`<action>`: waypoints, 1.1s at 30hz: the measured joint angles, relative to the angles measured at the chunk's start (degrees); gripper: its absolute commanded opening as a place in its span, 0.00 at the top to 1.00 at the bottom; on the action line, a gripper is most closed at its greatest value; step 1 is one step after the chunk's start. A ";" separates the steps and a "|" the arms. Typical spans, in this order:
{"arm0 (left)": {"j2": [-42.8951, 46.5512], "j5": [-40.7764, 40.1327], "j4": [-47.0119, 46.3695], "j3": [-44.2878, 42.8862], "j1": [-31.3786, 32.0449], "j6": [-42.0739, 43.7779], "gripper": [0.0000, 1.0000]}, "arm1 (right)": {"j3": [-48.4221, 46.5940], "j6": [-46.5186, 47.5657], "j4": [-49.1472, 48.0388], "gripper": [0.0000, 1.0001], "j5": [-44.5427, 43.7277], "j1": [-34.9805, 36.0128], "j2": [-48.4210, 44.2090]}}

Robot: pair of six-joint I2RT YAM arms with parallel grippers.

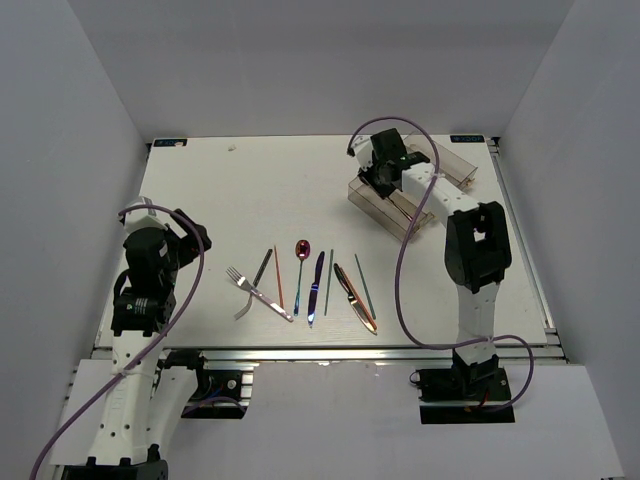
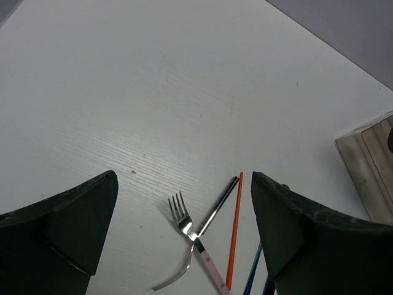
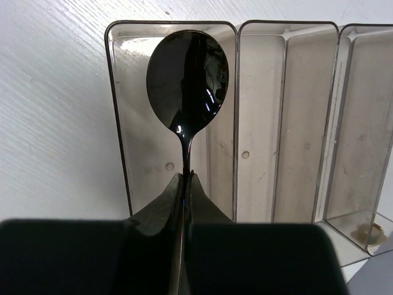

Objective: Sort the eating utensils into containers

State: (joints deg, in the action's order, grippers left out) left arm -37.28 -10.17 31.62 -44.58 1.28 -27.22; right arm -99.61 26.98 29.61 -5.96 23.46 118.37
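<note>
One glossy black metal spoon (image 3: 187, 80) sits pinched by its handle in the R gripper (image 3: 186, 181), jaws clamped on it, bowl over the end compartment of the clear smoky plastic organiser tray (image 3: 237, 123) at far right. L gripper (image 2: 184, 178): jaws wide apart, nothing held, above the white table (image 2: 123, 92) nr silver fork (image 2: 184, 221), thin orange chopstick (image 2: 234, 230). Other utensils (image 1: 315, 288) lie in a row btw the arms.

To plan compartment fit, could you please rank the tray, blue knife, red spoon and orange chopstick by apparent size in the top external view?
1. tray: clearly largest, though partly hidden.
2. blue knife and red spoon: look alike in length, so unranked.
3. orange chopstick: slightly shorter, far thinner.
</note>
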 measured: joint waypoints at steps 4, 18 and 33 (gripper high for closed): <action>0.00 0.17 -0.11 0.00 0.00 0.02 0.02 | 0.00 0.07 -1.22 0.64 -0.52 0.07 0.85; 0.28 0.02 -0.33 0.00 0.00 0.20 0.02 | -3.63 -18.32 -2.12 0.11 -7.41 7.04 -3.61; 1.22 -1.62 -0.13 0.00 0.00 0.11 0.02 | 6.27 -60.83 1.97 0.28 -25.83 34.45 -6.08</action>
State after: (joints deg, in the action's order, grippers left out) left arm -36.05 -11.79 31.48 -44.58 1.28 -27.11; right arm -93.34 -33.85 31.57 -31.79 57.91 112.29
